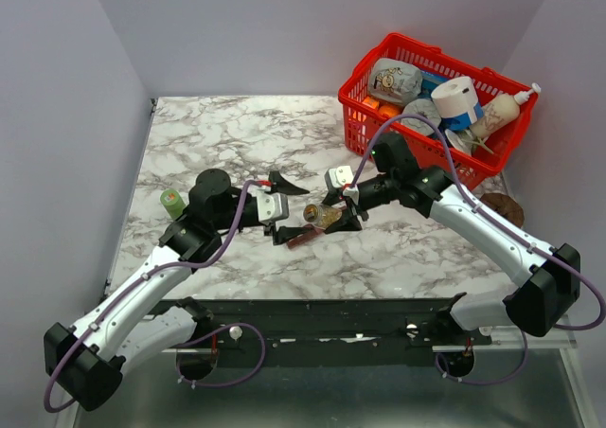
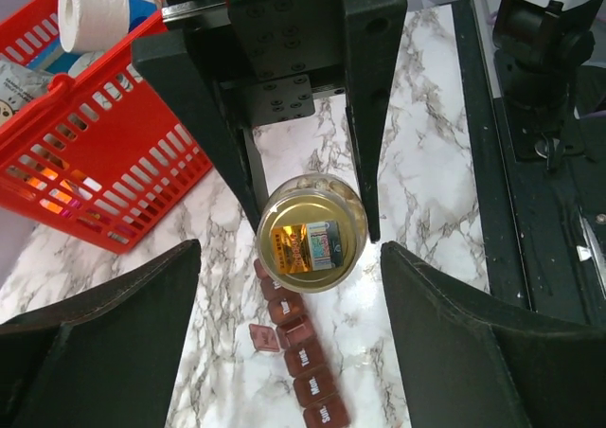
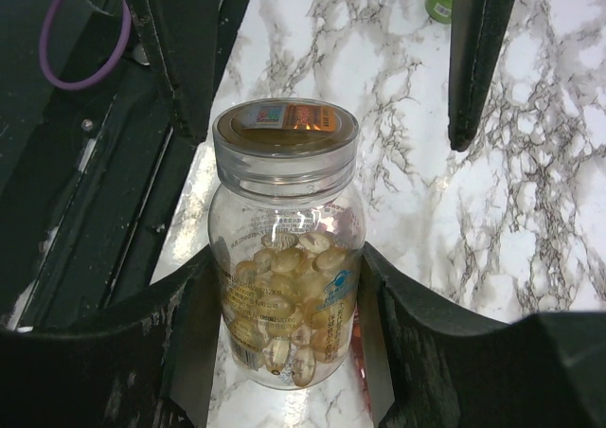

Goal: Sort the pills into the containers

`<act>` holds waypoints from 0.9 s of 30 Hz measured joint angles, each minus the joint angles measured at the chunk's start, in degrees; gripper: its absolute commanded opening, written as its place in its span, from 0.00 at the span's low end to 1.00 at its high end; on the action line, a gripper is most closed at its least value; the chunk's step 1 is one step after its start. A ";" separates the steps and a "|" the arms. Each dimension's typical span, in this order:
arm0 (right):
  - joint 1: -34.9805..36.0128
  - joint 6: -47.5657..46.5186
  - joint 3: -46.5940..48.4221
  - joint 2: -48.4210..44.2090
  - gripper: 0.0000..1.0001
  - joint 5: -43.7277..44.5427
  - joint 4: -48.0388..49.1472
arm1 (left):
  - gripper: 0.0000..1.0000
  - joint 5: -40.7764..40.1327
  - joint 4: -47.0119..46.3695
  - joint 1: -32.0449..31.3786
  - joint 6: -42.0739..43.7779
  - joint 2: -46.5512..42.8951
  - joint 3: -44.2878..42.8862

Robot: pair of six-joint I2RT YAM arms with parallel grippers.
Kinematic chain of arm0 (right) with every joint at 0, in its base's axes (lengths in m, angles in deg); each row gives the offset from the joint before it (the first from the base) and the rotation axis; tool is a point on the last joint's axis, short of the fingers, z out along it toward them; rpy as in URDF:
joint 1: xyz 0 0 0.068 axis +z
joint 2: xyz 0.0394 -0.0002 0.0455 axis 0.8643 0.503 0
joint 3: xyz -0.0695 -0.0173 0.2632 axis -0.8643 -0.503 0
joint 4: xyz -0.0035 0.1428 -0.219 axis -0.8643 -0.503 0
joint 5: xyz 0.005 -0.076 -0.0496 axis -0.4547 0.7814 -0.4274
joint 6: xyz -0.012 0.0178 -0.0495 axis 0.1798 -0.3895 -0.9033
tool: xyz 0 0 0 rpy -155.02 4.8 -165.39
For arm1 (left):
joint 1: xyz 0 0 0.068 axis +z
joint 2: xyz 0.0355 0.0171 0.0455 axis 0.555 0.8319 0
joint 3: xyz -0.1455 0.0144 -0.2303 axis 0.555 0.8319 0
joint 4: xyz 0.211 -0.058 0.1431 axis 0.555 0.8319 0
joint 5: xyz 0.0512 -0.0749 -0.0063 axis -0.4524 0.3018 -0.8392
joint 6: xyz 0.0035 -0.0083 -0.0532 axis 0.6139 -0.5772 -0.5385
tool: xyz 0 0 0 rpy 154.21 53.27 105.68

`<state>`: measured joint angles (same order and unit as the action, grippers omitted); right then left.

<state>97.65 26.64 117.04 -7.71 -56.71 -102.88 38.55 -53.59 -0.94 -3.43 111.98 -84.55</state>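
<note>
To me the bottle looks clear and glossy, and the pills inside are smooth, translucent amber. The containers are dull red-brown plastic, the far-right basket is shiny red plastic, and the table has a polished marble look.

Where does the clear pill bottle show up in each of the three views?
Top external: the pill bottle is at mid-table, held in the right pincer.
Left wrist: centre of the picture, seen end-on, just above the red-brown pill box.
Right wrist: centre, filling the space between that pincer's own fingers.
Shared landmark: the marble table, which lies under the bottle in all three views.
</note>
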 measured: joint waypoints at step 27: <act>0.46 2.89 0.00 0.11 0.14 1.44 0.48 | 0.03 -1.16 8.07 -2.23 -1.42 2.78 -4.90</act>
<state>98.11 29.53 117.04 -7.60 -55.27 -102.40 37.39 -45.52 -3.17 -4.85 114.76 -89.44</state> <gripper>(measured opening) 0.602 0.510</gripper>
